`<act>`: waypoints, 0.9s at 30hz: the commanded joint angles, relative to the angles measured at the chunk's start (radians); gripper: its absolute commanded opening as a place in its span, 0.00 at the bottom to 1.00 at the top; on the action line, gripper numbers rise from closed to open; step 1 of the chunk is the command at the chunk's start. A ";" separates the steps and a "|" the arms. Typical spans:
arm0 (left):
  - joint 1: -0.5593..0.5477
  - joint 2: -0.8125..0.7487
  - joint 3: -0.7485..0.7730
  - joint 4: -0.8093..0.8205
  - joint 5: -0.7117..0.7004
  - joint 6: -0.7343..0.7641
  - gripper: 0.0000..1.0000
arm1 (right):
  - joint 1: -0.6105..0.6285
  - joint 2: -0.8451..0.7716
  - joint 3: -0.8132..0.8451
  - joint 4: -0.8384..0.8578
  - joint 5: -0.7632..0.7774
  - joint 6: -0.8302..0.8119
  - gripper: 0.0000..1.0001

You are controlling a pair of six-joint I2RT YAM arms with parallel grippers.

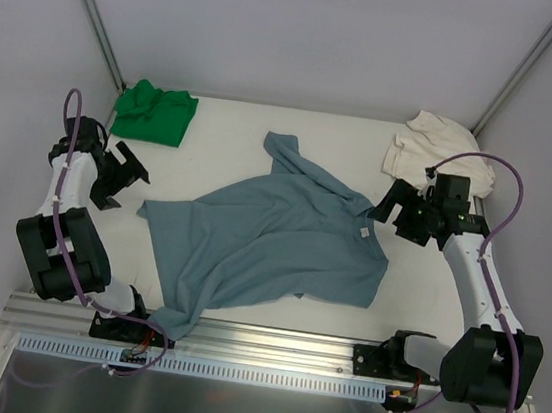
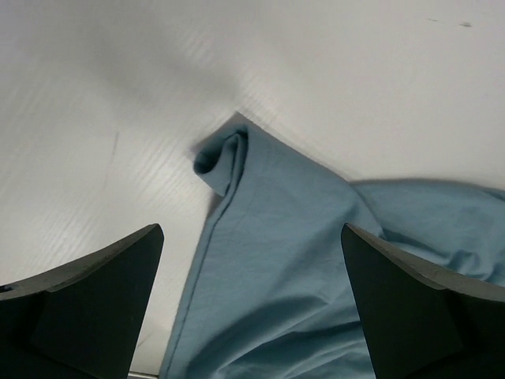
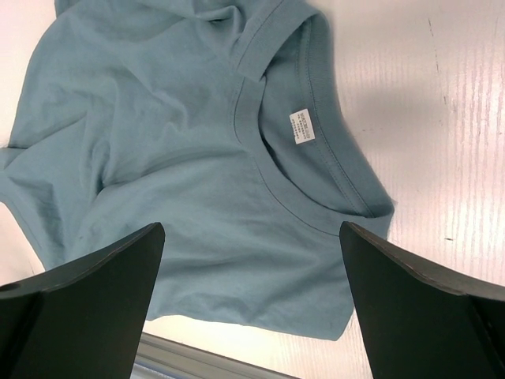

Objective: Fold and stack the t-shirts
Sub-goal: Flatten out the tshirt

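The blue-grey t-shirt (image 1: 272, 241) lies spread and rumpled across the middle of the table, its white neck tag (image 1: 363, 233) facing up. The green t-shirt (image 1: 153, 113) lies bunched at the back left. The cream-white t-shirt (image 1: 436, 149) lies bunched at the back right. My left gripper (image 1: 128, 180) is open and empty, just left of the blue shirt's hem corner (image 2: 225, 154). My right gripper (image 1: 394, 209) is open and empty, above the blue shirt's collar (image 3: 272, 185) and tag (image 3: 301, 125).
The white table (image 1: 232, 151) has grey walls at the back and sides. A metal rail (image 1: 269, 342) runs along the near edge by the arm bases.
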 commanded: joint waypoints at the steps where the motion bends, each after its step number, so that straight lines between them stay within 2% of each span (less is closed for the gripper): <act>1: 0.009 0.026 0.035 -0.062 -0.131 0.084 0.99 | -0.012 -0.038 -0.001 0.011 -0.030 0.004 0.99; 7: 0.009 0.104 -0.008 -0.053 -0.130 0.107 0.99 | -0.010 -0.047 -0.006 0.016 -0.041 0.007 0.99; 9: 0.009 0.135 -0.005 -0.051 -0.107 0.114 0.95 | -0.010 -0.050 -0.007 0.019 -0.043 0.007 0.99; 12: 0.009 0.182 0.017 -0.067 -0.078 0.123 0.89 | -0.012 -0.053 -0.009 0.019 -0.044 0.007 1.00; 25: -0.023 0.313 0.106 -0.077 -0.032 0.140 0.89 | -0.041 -0.050 -0.009 0.022 -0.057 0.010 0.99; 27: -0.048 0.348 0.132 -0.077 -0.027 0.149 0.84 | -0.042 -0.053 -0.009 0.021 -0.057 0.010 0.99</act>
